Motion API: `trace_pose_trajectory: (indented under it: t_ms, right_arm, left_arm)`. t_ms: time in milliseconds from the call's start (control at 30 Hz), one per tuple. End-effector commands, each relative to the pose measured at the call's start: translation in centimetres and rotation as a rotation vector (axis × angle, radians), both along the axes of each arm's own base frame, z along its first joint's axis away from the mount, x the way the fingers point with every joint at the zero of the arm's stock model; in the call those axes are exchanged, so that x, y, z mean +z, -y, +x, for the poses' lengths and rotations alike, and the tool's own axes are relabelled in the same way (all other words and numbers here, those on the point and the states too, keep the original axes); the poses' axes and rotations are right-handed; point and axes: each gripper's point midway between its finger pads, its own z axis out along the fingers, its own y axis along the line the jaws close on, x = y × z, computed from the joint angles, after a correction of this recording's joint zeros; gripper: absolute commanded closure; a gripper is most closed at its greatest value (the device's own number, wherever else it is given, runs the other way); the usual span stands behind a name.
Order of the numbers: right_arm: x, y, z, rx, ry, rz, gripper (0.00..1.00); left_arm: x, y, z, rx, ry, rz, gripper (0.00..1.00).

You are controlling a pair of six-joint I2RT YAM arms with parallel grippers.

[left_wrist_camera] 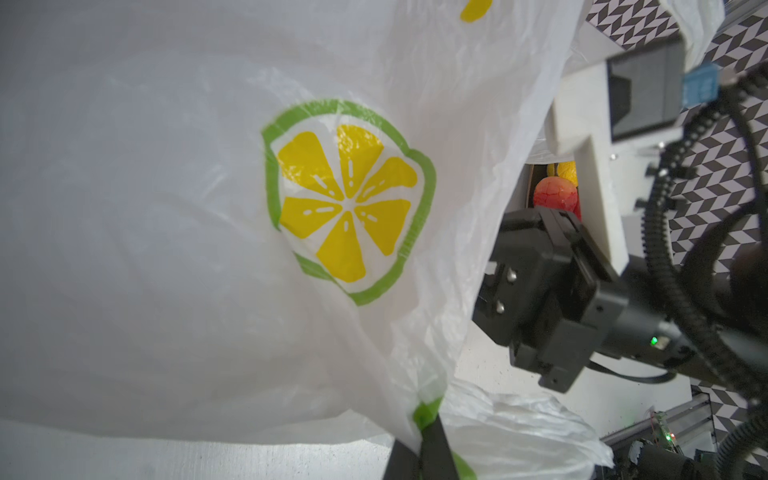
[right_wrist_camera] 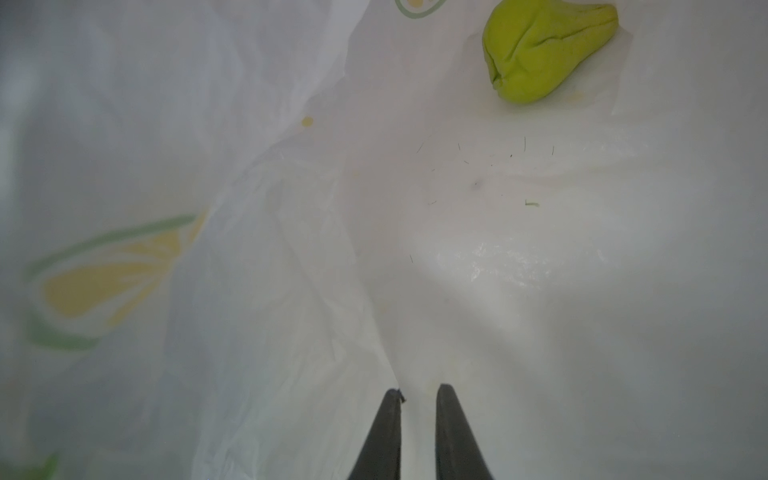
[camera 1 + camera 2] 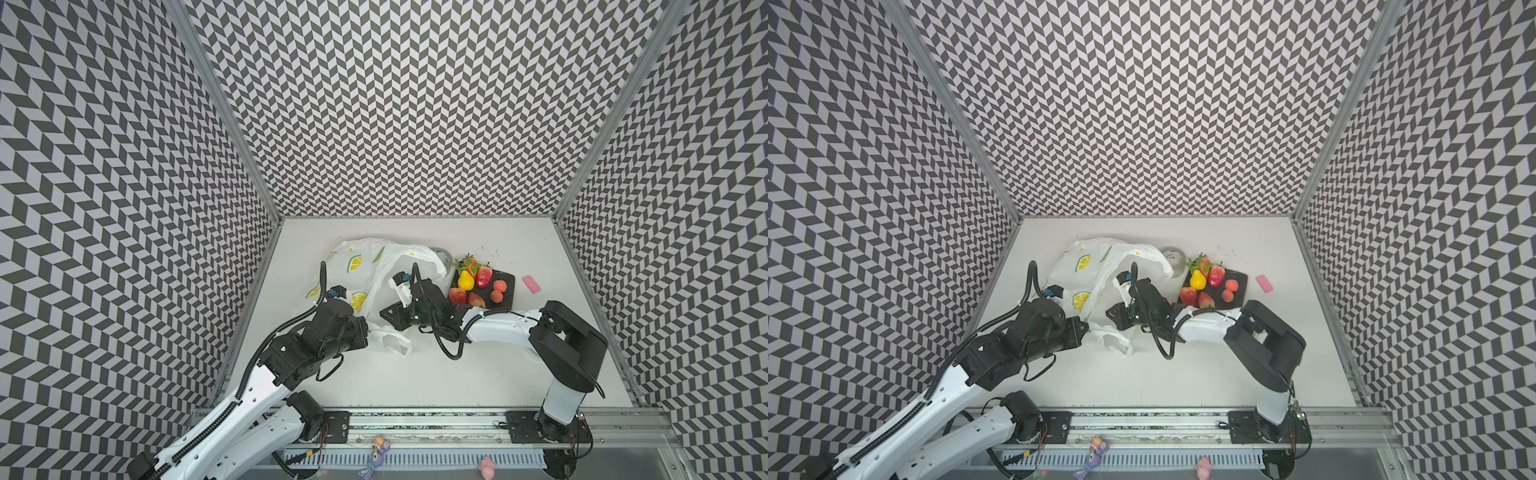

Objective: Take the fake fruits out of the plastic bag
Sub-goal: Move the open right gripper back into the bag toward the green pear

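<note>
Closest to the lens, my right gripper (image 2: pixel 417 411) shows two dark fingertips (image 2: pixel 390 432) with only a slim gap between them and nothing caught in it. They sit inside the plastic bag (image 2: pixel 249 291), whose lemon print shows faintly through the film. Deeper in the bag lies a wrinkled lime-green fake fruit (image 2: pixel 548 50); which kind, I can't tell. My left gripper (image 1: pixel 422 440) is pinched tight on the bag's edge at a green printed patch, with a lemon slice print (image 1: pixel 349 199) facing the wrist camera. In both top views the bag lies crumpled on the table (image 3: pixel 374 382), one handle loop trailing off its near side. Just right of the bag, a black tray (image 3: pixel 509 286) carries more fake fruits: a yellow pear (image 3: pixel 466 281), red strawberries (image 3: pixel 484 276) and two orange-red round fruits (image 3: pixel 500 286). A tape roll (image 3: pixel 445 254) peeks from under the bag's right edge. A pink block (image 3: pixel 531 284) lies well right of the bag, beyond the tray.
</note>
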Motion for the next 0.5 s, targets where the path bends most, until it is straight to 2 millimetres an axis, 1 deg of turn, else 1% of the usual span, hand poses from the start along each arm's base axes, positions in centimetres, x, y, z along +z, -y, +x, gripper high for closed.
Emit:
trace_pose_trajectory:
  t_ms: [0,100,133,167,200,233,267,333,367,400,467]
  right_arm:
    - [0.0,-2.3,1.3,-0.055,-0.147,0.105,0.81]
    - [-0.9,-3.5,2.8,-0.131,-0.227,0.157,0.80]
    - [-1.2,-3.9,3.3,-0.154,-0.242,0.165,0.79]
    - [-1.3,-4.3,3.8,-0.178,-0.255,0.183,0.79]
    - [-1.2,-4.8,4.3,-0.194,-0.257,0.204,0.78]
    - [-1.5,-5.2,4.9,-0.212,-0.262,0.209,0.76]
    - [-1.6,-5.5,5.2,-0.224,-0.262,0.210,0.75]
    - [-1.8,-6.1,6.2,-0.258,-0.255,0.218,0.70]
    - [-2.0,-6.1,6.7,-0.283,-0.252,0.218,0.66]
    - [-2.3,-6.1,7.1,-0.307,-0.260,0.220,0.63]
    - [-2.9,-5.8,7.5,-0.343,-0.275,0.221,0.58]
  left_arm:
    - [1.0,-0.5,-0.3,0.022,-0.007,-0.007,1.00]
    - [0.8,-0.8,-0.8,0.028,-0.025,-0.006,1.00]
    - [0.9,-0.9,-0.9,0.029,-0.028,-0.006,0.97]
    - [0.9,-1.1,-1.0,0.033,-0.030,-0.005,0.89]
    - [1.1,-1.2,-1.0,0.037,-0.029,-0.006,0.78]
    - [1.4,-1.4,-1.1,0.044,-0.028,-0.005,0.64]
    - [1.9,-1.6,-1.0,0.055,-0.020,-0.005,0.53]
    - [3.6,-2.0,-0.5,0.082,0.014,-0.005,0.33]
    - [4.8,-2.4,-0.1,0.105,0.039,-0.002,0.23]
    - [6.2,-2.9,0.2,0.130,0.066,0.006,0.16]
    - [8.9,-3.7,1.2,0.172,0.122,0.032,0.10]
